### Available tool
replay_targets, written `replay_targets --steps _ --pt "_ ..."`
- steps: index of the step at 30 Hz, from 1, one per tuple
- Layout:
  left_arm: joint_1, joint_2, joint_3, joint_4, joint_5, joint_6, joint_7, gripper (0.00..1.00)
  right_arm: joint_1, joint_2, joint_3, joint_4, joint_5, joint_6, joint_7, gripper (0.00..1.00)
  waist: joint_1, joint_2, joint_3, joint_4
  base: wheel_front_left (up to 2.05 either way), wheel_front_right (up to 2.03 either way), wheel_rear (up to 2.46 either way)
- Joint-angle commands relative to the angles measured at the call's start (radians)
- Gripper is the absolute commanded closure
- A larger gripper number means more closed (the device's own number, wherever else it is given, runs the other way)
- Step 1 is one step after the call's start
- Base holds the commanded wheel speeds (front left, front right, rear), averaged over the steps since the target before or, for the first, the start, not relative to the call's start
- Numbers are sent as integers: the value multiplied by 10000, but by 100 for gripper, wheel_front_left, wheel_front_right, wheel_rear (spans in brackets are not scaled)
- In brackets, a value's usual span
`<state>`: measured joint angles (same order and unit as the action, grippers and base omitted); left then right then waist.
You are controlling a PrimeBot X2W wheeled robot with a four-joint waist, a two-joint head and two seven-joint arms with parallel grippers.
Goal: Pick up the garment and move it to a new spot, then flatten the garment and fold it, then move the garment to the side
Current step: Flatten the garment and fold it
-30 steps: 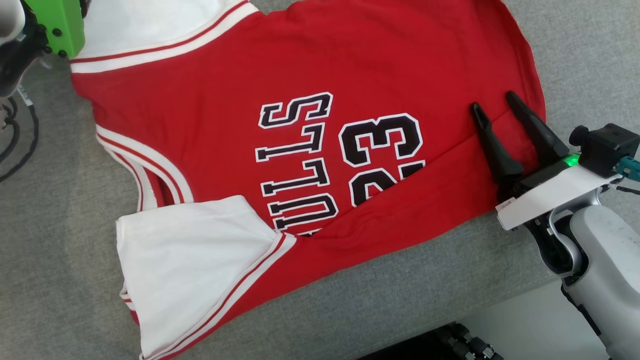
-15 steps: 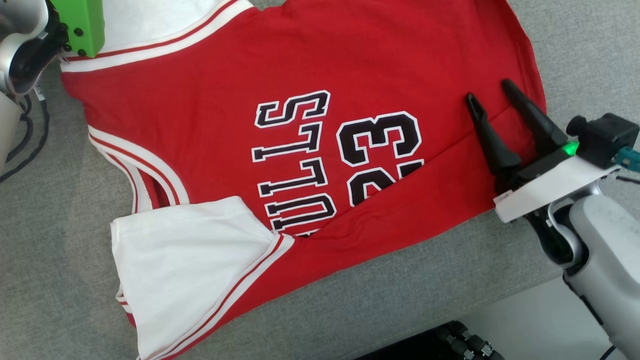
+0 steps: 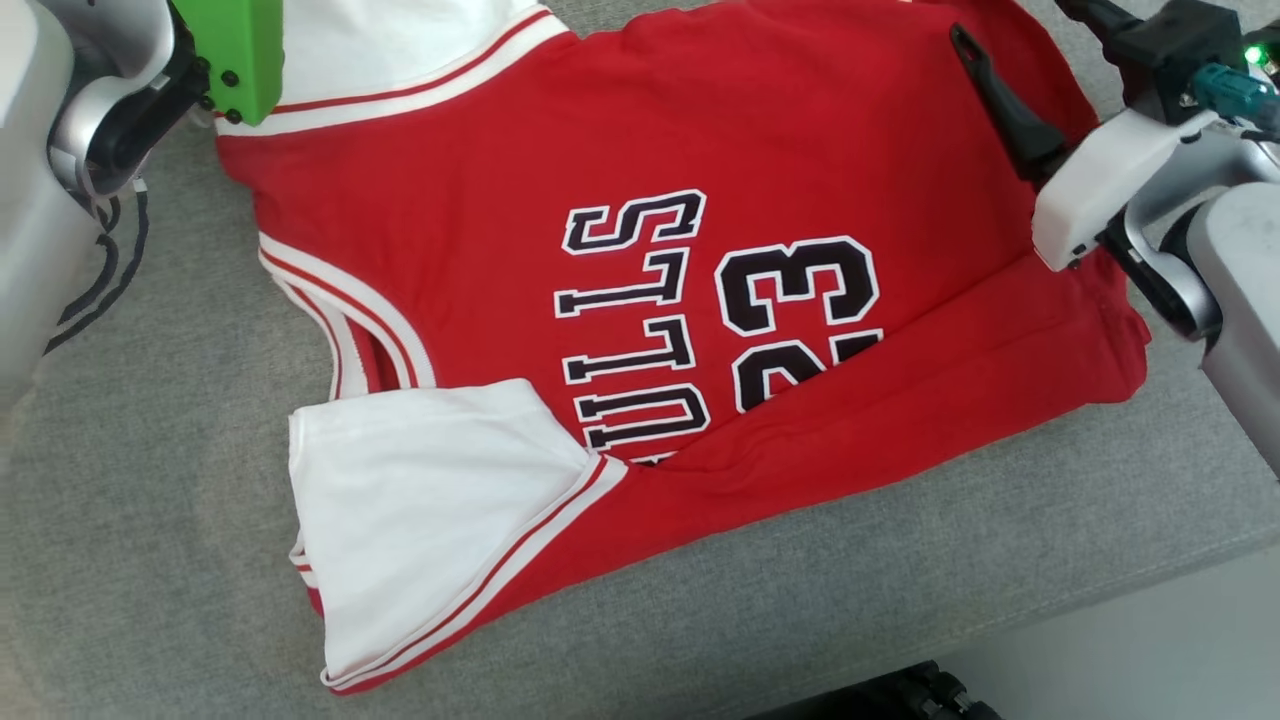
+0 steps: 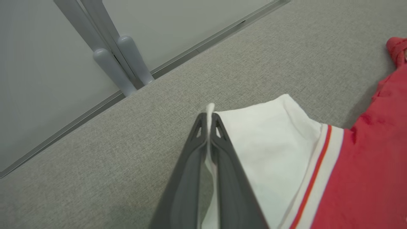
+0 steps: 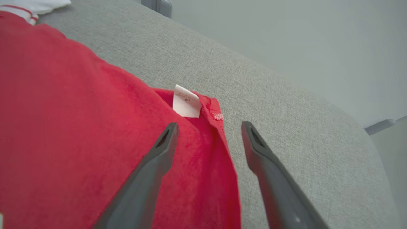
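Observation:
A red jersey (image 3: 640, 130) with white sleeve panels and black "BULLS 23" lettering lies spread on the grey cushion (image 3: 150, 420), its near part folded over. In the left wrist view my left gripper (image 4: 209, 118) is shut on the edge of the far white panel (image 4: 264, 136). In the head view its green housing (image 3: 235, 50) sits at the jersey's far left corner, fingers hidden. My right gripper (image 5: 210, 125) is open, straddling the red hem (image 5: 222, 143) near a white label (image 5: 186, 101). At the jersey's far right corner, one dark finger (image 3: 1000, 95) lies over the fabric.
The cushion's front edge (image 3: 1100, 590) runs along the lower right, with pale floor beyond and a dark wheel (image 3: 900, 690) below. Grey metal posts (image 4: 120, 63) and a wall stand past the cushion's far side.
The head camera has shifted, sliding the picture right. My open right gripper has moved from the jersey's near right part up to its far right corner. The left gripper stays at the far left corner.

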<state>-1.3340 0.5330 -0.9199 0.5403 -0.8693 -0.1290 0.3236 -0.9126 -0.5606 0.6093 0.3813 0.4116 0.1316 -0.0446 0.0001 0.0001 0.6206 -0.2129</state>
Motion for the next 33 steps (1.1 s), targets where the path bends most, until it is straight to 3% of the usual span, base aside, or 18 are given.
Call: replay_targets --steps 1,8,9,10,11,15,16,22,26,33 --pt "-168 13 -96 -29 -81 -27 -103 100 -262 -23 96 195 -120 -18 189 0 -1 -1 -100 244 0 0 0" --pt "-324 24 -589 -78 -407 -26 -563 100 -908 -91 470 827 -70 -18 686 0 -1 -1 -165 562 0 0 0" --pt "-335 34 -657 -70 -421 -26 -599 100 -946 -116 519 858 -35 -18 707 7 -1 -1 -171 587 0 0 0" --pt "-359 42 -728 -56 -458 -26 -653 100 -998 -156 551 912 -16 -18 789 32 -1 -1 -177 614 0 0 0" --pt "-379 47 -776 -43 -498 -27 -687 100 -1027 -183 573 939 -7 -18 827 49 -1 -1 -180 633 0 0 0" --pt "-469 93 -994 21 -653 -27 -810 100 -1090 -209 586 1007 207 -18 1053 78 -1 -1 -167 679 0 0 0" --pt "-494 101 -1049 34 -707 -27 -857 100 -1120 -225 569 1012 245 -18 1093 100 -1 -1 -152 684 0 0 0" --pt "-673 157 -1285 34 -897 -27 -1172 100 -1061 -131 42 1171 988 -19 1359 100 -1 -1 -94 713 0 0 0" --pt "-735 303 -1419 -231 -1023 -27 -1722 100 -747 226 -1000 1093 2993 -19 1506 100 -1 -1 -99 802 0 0 0" --pt "-686 751 -1564 -985 -1537 -26 -2830 100 -570 -2 -2724 1518 5636 -15 2292 100 -1 -1 -112 1126 0 0 0"
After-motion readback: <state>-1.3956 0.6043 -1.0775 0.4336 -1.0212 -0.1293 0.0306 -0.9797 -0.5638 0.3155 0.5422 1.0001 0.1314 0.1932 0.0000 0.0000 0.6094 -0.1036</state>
